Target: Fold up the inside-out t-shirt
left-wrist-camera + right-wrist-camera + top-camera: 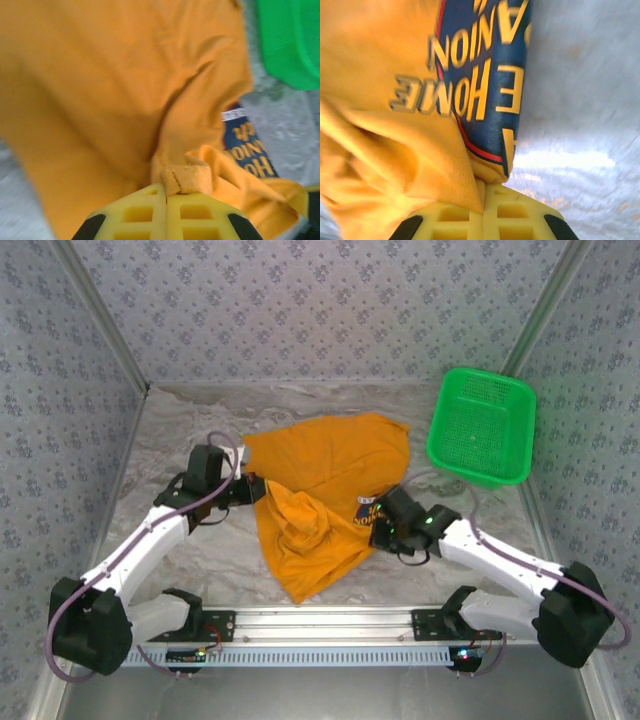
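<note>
Left gripper (166, 194) pinches t-shirt (100, 100) fold | right gripper (484, 199) pinches printed edge

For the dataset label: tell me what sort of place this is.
Probably a robot test cell, not a home: patterned walls close in a marble-look table, two arms are bolted to a metal rail at its near edge, and the props are a t-shirt and a green basket.

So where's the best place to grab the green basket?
Pinch the basket by its near rim, coming down from above on the right arm's side. That rim is a thin edge that should fit between two fingers, and it lies nearest the arms. The mesh body is probably too wide to straddle.
</note>
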Controlling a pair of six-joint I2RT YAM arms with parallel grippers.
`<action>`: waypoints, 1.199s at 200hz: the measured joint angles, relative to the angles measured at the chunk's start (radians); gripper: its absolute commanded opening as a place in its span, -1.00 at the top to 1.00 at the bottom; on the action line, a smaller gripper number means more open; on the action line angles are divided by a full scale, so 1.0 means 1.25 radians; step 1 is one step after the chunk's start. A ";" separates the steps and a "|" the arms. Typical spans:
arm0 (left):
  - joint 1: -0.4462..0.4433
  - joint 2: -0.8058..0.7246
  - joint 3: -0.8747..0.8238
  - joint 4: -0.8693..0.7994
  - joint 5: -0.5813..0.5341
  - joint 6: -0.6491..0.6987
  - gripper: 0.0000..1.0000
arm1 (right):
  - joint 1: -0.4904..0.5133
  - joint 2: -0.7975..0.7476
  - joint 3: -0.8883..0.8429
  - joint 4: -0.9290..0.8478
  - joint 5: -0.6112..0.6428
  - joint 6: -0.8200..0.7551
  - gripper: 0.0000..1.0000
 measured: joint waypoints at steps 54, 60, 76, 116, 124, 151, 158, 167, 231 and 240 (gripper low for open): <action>0.113 0.061 0.106 0.002 0.130 0.017 1.00 | -0.078 0.053 -0.001 0.009 -0.045 -0.112 0.73; 0.127 0.062 0.102 0.002 0.137 0.017 1.00 | -0.065 0.072 -0.013 0.012 -0.055 -0.117 0.62; 0.155 0.062 0.075 0.006 0.148 0.015 1.00 | -0.031 0.122 -0.034 0.009 -0.068 -0.129 0.51; 0.227 0.076 -0.009 -0.006 0.139 0.013 0.75 | -0.031 0.157 -0.020 -0.019 -0.094 -0.179 0.37; 0.239 0.086 -0.014 -0.013 0.123 0.011 0.59 | -0.036 0.157 -0.008 -0.024 -0.099 -0.192 0.26; 0.255 0.140 -0.013 -0.045 0.085 -0.007 0.14 | -0.051 0.157 0.035 -0.034 -0.103 -0.226 0.04; 0.255 0.153 -0.010 -0.060 0.080 -0.013 0.14 | -0.052 0.157 0.045 -0.038 -0.103 -0.230 0.04; 0.255 0.161 -0.010 -0.072 0.077 -0.016 0.15 | -0.050 0.157 0.056 -0.043 -0.103 -0.235 0.02; 0.242 0.157 -0.065 -0.049 0.132 -0.149 0.09 | 0.112 0.219 0.189 0.004 -0.082 -0.288 -0.11; 0.231 0.167 -0.065 -0.046 0.136 -0.167 0.09 | 0.137 0.257 0.224 0.034 -0.077 -0.303 -0.12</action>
